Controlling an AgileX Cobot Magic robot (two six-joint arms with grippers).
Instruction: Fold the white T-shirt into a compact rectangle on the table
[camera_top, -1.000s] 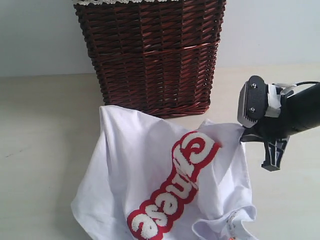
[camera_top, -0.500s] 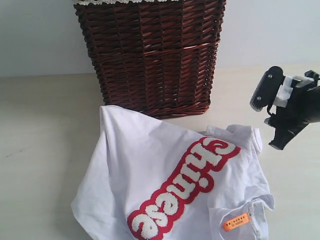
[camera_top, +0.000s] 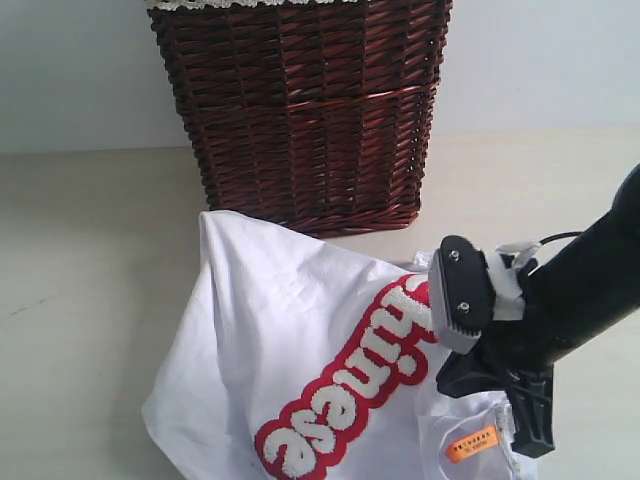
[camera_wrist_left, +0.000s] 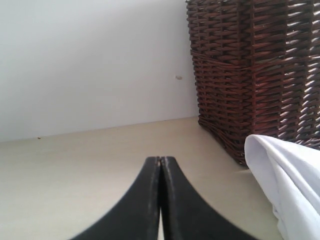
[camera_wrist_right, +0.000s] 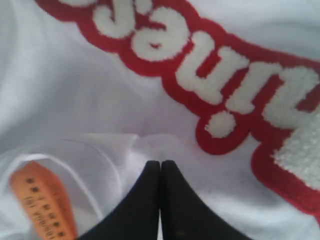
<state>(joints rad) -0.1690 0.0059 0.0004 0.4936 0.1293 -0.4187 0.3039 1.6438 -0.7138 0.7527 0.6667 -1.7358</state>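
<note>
Shirt position: I see the white T-shirt (camera_top: 290, 340) lying crumpled on the table (camera_top: 90, 250), with its far edge just in front of the wicker basket (camera_top: 300, 110).
Lettering: the red band (camera_top: 350, 385) runs diagonally across the cloth.
Label: the orange tag (camera_top: 471, 443) sits inside the collar, near right.
Right jaws: closed tip to tip, tips above the shirt between tag and lettering; I cannot tell whether cloth is pinched.
Left jaws: closed on nothing, over bare table, apart from the shirt.
</note>
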